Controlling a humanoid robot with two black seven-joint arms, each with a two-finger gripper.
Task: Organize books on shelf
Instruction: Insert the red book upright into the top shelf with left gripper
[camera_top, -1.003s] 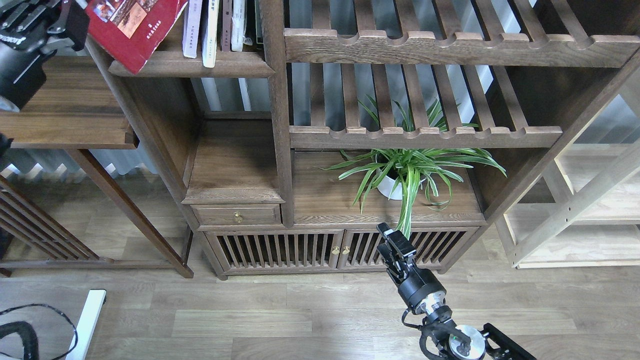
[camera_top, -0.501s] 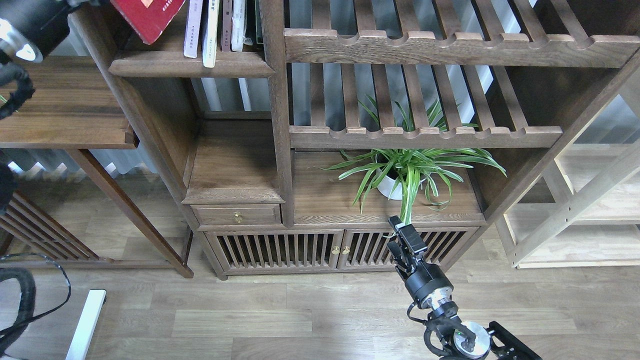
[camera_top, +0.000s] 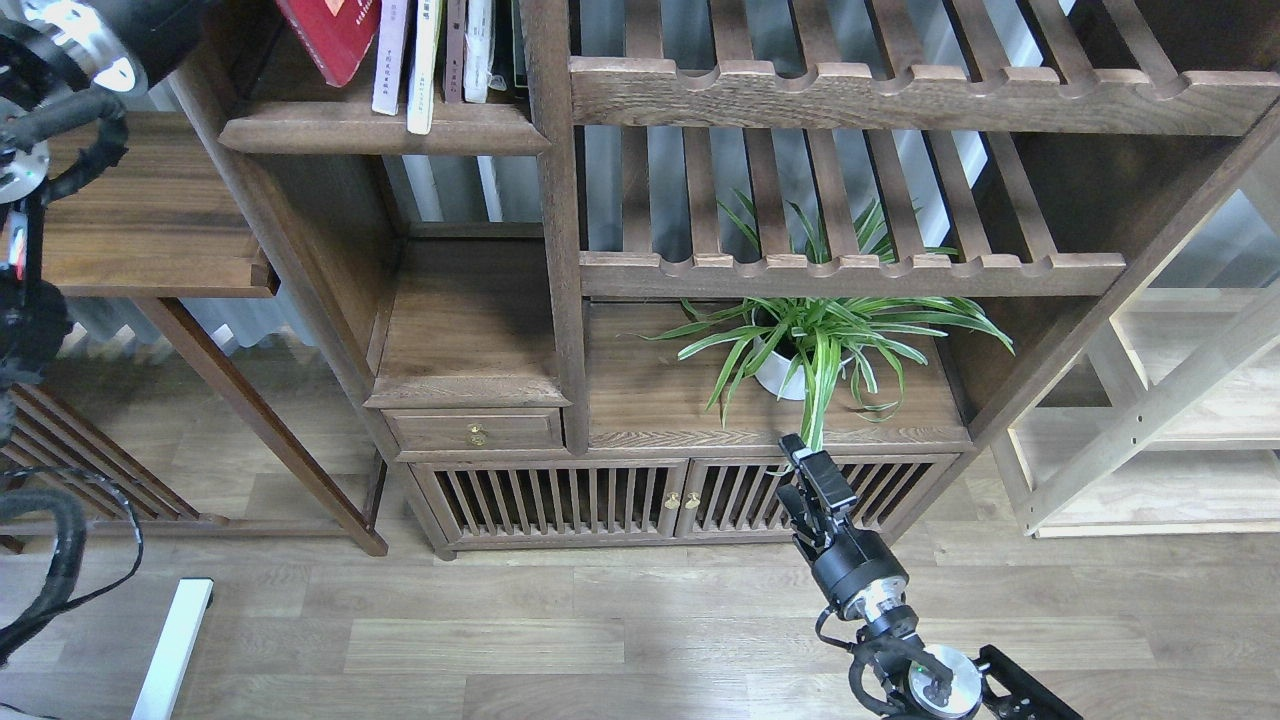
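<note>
The thick red book (camera_top: 335, 35) leans tilted at the left end of the dark-brown shelf (camera_top: 300, 135), its top cut off by the view's upper edge. To its right stand the pale lavender-white book (camera_top: 390, 60) and the yellow-green book (camera_top: 424, 70), then two more thin books. My left arm (camera_top: 95, 40) reaches up at the top left; its gripper is above the view's edge. My right gripper (camera_top: 800, 455) hangs low in front of the cabinet doors, empty, its fingers too dark to tell apart.
A potted spider plant (camera_top: 810, 350) sits on the cabinet top just behind my right gripper. Slatted racks (camera_top: 850, 270) with scalloped rails fill the right of the bookcase. A side table (camera_top: 140, 240) stands left, a light wooden frame (camera_top: 1150, 420) right.
My left arm has moved right, carrying the red book from overhanging the shelf's left edge to further in, next to the standing books. My right gripper shifted slightly right.
</note>
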